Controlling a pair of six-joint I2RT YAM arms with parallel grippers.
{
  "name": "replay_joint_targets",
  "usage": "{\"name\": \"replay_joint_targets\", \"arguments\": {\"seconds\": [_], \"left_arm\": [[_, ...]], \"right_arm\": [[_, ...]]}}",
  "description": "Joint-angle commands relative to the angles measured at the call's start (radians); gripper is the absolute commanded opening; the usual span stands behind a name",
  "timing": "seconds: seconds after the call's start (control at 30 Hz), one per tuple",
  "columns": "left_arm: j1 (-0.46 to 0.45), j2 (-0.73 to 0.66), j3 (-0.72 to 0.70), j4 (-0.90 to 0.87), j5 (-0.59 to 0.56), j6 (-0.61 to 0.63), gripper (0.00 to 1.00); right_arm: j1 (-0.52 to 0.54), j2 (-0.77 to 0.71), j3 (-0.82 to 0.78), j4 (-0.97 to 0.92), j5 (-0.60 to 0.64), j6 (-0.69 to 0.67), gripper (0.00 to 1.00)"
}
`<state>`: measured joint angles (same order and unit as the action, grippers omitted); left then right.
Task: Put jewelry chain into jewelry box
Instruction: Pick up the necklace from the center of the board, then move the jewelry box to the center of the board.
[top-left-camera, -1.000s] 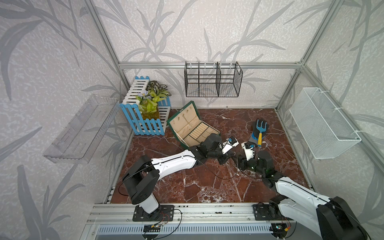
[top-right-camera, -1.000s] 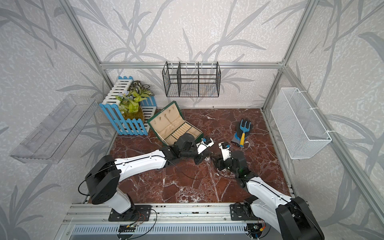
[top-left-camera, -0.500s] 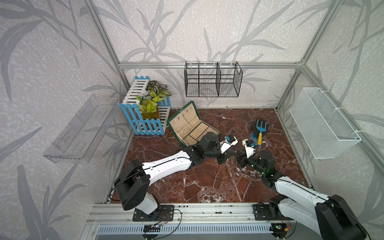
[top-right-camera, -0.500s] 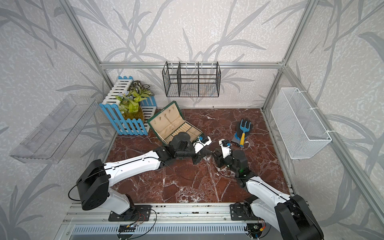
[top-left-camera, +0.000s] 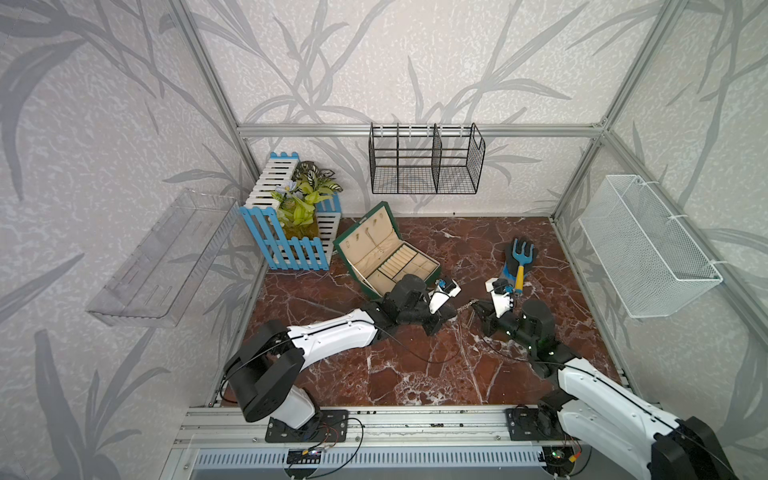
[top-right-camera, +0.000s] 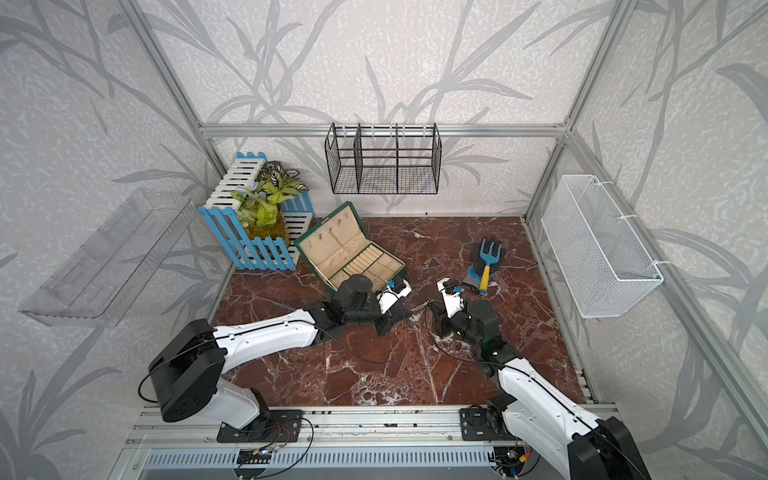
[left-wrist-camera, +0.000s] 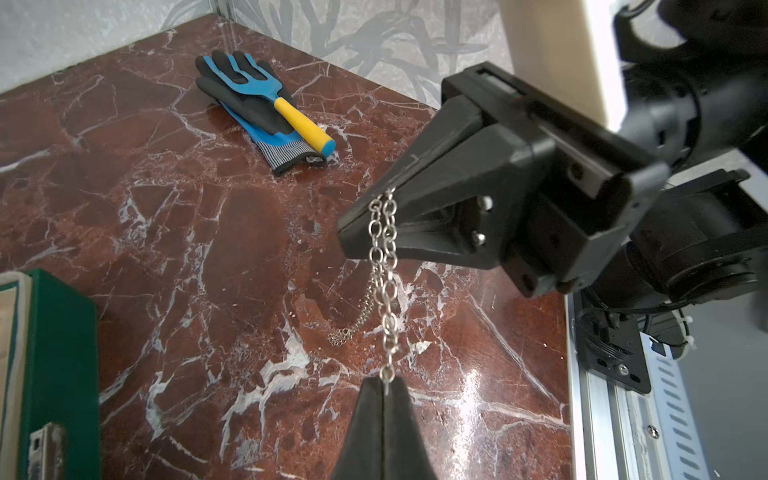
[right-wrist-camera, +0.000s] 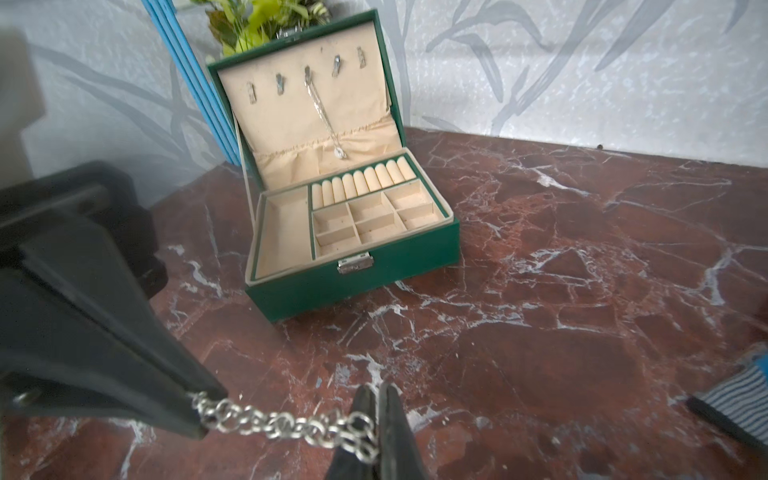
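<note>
Chain (left-wrist-camera: 388, 291) is off the worktop (top-left-camera: 415, 374), strung between the two arms at frame centre in both top views, just right of the box (top-left-camera: 368, 239). Links are chunky, round, pale silver, bright on the highlights. Left end effector (left-wrist-camera: 381, 384) is pinched closed on an end link, its black wedge tips meeting at the lower middle of the left wrist view. Right end effector (left-wrist-camera: 349, 237) is also clamped on the chain: a doubled run of links enters the seam between its matte, tapered fingers (left-wrist-camera: 440, 137). In the right wrist view the chain (right-wrist-camera: 274, 424) runs nearly level along the bottom edge, from left end effector (right-wrist-camera: 199, 409) to right end effector (right-wrist-camera: 376, 401). A finer-linked strand (left-wrist-camera: 361, 316) lies curled on the marble beneath; whether it joins the chain I cannot tell. Box (right-wrist-camera: 353, 286) stands open: dark green shell, cream lining, metal clasp, ring rolls, square cells, one long tray. A thin necklace (right-wrist-camera: 322, 108) hangs from a lid hook. Worktop is glossy red-brown marble with white veins. At upper left of the left wrist view, a black-and-blue glove (left-wrist-camera: 216, 85) with a striped ribbed cuff, and a blue rake (left-wrist-camera: 253, 81) with a yellow handle lying on it.
</note>
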<state>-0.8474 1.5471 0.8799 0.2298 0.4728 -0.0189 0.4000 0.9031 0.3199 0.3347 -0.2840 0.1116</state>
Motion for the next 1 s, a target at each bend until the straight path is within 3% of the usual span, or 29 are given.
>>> {"name": "replay_joint_targets", "arguments": {"seconds": [0.0, 0.07, 0.2, 0.33, 0.63, 0.97], "left_arm": [[0.008, 0.057, -0.015, 0.064, 0.032, -0.041, 0.0], [0.021, 0.088, -0.012, 0.095, 0.019, -0.071, 0.05], [0.059, 0.122, 0.016, 0.094, -0.018, -0.104, 0.38], [0.104, 0.126, 0.069, 0.003, -0.117, -0.079, 0.54], [0.196, 0.237, 0.285, -0.283, -0.344, 0.017, 0.57], [0.2, 0.418, 0.518, -0.471, -0.438, 0.091, 0.49]], "right_arm": [[-0.001, 0.011, 0.082, -0.144, 0.049, -0.055, 0.04], [0.004, 0.028, 0.1, -0.166, 0.054, -0.06, 0.03], [0.013, 0.062, 0.128, -0.204, 0.072, -0.045, 0.03], [0.014, 0.08, 0.137, -0.223, 0.095, -0.02, 0.03], [0.014, 0.092, 0.15, -0.255, 0.098, 0.011, 0.03], [0.015, 0.081, 0.144, -0.263, 0.097, 0.028, 0.03]]}}
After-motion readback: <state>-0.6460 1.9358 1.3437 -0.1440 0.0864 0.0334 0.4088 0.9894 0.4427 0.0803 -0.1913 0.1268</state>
